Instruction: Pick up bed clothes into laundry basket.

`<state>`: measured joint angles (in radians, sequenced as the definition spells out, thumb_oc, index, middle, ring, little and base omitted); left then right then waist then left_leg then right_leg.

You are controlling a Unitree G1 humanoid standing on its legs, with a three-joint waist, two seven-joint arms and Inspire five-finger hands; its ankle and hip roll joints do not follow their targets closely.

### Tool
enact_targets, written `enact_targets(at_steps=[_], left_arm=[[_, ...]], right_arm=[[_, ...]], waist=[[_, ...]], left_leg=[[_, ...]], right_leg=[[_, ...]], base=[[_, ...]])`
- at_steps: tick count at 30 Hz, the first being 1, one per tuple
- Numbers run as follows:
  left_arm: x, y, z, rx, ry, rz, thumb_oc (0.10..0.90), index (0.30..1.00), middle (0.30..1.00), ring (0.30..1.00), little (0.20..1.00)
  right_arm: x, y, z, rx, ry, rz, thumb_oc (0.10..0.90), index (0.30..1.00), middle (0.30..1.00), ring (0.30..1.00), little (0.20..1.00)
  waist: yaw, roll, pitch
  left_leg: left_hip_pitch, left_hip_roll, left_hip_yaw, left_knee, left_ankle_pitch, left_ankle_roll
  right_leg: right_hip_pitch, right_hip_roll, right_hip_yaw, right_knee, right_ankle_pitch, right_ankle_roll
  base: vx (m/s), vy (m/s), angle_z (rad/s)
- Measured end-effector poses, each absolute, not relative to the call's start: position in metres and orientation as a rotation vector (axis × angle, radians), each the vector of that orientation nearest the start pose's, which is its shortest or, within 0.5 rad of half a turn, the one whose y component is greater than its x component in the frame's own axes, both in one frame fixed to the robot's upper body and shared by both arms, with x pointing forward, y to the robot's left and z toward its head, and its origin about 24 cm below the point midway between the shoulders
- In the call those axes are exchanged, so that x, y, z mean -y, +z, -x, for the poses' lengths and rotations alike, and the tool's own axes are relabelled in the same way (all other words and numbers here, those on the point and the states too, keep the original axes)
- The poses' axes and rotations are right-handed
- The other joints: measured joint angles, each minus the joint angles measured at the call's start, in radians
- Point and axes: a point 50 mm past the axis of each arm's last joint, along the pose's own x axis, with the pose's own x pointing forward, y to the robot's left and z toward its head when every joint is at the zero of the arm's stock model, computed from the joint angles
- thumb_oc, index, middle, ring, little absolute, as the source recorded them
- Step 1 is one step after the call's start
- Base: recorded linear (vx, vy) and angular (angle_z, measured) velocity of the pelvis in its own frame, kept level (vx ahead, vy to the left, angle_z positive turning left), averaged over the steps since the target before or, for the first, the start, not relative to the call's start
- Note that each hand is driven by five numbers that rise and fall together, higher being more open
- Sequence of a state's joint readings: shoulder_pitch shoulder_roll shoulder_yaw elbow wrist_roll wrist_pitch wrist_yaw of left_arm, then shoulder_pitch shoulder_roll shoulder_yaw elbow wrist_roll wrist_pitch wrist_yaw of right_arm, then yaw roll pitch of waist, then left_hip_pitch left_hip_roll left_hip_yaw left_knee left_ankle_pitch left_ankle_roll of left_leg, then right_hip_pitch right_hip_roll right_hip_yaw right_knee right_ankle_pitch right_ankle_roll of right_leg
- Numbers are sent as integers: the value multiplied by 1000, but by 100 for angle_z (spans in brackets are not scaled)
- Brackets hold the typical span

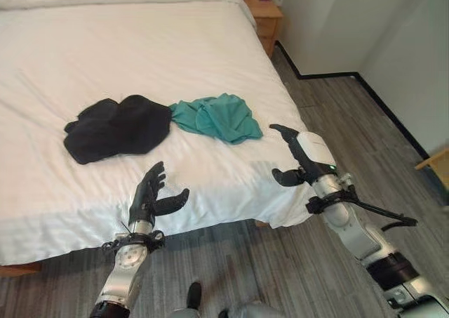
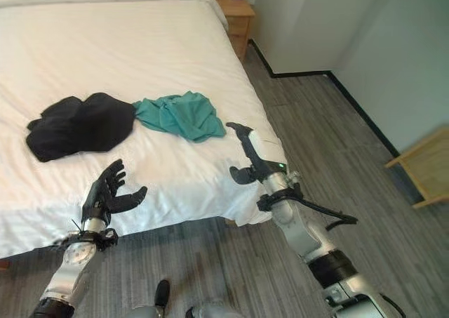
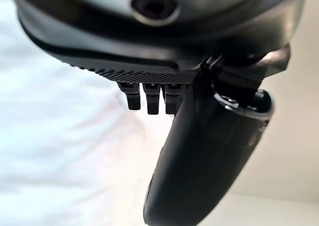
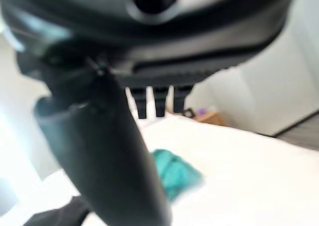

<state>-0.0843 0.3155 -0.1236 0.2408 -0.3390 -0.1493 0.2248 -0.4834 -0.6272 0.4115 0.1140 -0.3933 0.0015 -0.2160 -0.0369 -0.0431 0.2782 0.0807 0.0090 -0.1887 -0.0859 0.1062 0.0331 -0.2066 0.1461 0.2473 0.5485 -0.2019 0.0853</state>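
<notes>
A wide bed (image 1: 140,44) with a white sheet takes up most of the scene, its near edge running across in front of the robot and its corner overhanging the grey wood-pattern floor (image 1: 337,121). A grey wall with a dark skirting (image 1: 330,74) runs along the far side of the floor, and a small wooden nightstand (image 1: 265,20) stands against the bed's far right corner. A pale wooden piece of furniture (image 2: 424,165) shows at the right edge of the floor.

Two garments lie on the sheet near the bed's front right part. The larger is a crumpled black garment (image 1: 116,127), and just to its right, touching it, lies a bunched teal garment (image 1: 217,116).

The left hand (image 1: 149,195) hovers at the bed's near edge, in front of the black garment and apart from it, fingers straight and spread with the thumb out to the side, holding nothing. The right hand (image 1: 303,156) hangs at the bed's front right corner, near the teal garment but clear of it, fingers extended and thumb apart, also empty.
</notes>
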Motion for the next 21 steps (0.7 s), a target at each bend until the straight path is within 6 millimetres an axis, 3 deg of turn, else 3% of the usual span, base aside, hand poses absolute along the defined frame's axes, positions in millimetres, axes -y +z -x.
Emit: enact_targets(at_steps=[2,3,4,5,7,9,10,15,21], left_arm=[[-196,29,-274,-23,155,20,800,900,900,900,900],[-191,32,-284,-15,135,16,800,900,900,900,900],[-190,32,-284,-16,119,11,800,900,900,900,900],[-190,24,-278,-43,111,30,800,900,900,900,900],[-196,5,-269,-121,127,48,800,900,900,900,900],[-200,1,-264,-124,135,64,800,900,900,900,900],[-206,-3,-260,-124,138,52,800,900,900,900,900],[-215,-17,-252,-178,144,16,800,900,900,900,900],[-217,-30,-247,-225,140,5,800,900,900,900,900]], right_arm=[[157,152,-334,465,78,1084,800,900,900,900,900],[156,156,-344,462,66,1107,800,900,900,900,900],[157,155,-345,455,63,1109,800,900,900,900,900],[155,153,-354,431,75,1142,800,900,900,900,900],[148,154,-368,393,100,1186,800,900,900,900,900],[143,166,-372,425,93,1178,800,900,900,900,900],[132,182,-381,453,99,1188,800,900,900,900,900],[126,204,-394,467,72,1190,800,900,900,900,900],[131,176,-409,289,82,1203,800,900,900,900,900]], waist=[[-4,2,3],[14,-18,8],[20,-39,6],[21,-46,6],[30,-37,2],[50,-36,1],[53,-35,1],[49,-27,-16],[58,-26,-80]], left_leg=[[9,-3,-43,0,-15,-17],[9,0,-85,5,-40,-35],[10,-11,-110,6,-45,-44],[26,-7,-139,9,-70,-79],[42,21,-120,11,-88,-102],[43,50,-96,8,-96,-113],[58,67,-81,7,-100,-122],[88,66,-15,-2,-95,-131],[60,55,-12,-1,-103,-136]], right_leg=[[19,-52,62,-236,59,14],[66,-65,114,-453,163,35],[93,-81,115,-517,228,24],[153,-87,100,-589,355,-16],[199,-67,82,-636,371,-43],[202,-43,71,-639,373,-47],[215,-27,65,-638,371,-63],[244,-25,62,-639,361,-63],[221,-35,58,-639,345,-62]], base=[[115,-40,56],[139,-75,89],[266,-149,131],[191,-92,95],[157,-79,51],[176,-65,12],[148,-48,0],[128,-33,1],[63,-35,2]])
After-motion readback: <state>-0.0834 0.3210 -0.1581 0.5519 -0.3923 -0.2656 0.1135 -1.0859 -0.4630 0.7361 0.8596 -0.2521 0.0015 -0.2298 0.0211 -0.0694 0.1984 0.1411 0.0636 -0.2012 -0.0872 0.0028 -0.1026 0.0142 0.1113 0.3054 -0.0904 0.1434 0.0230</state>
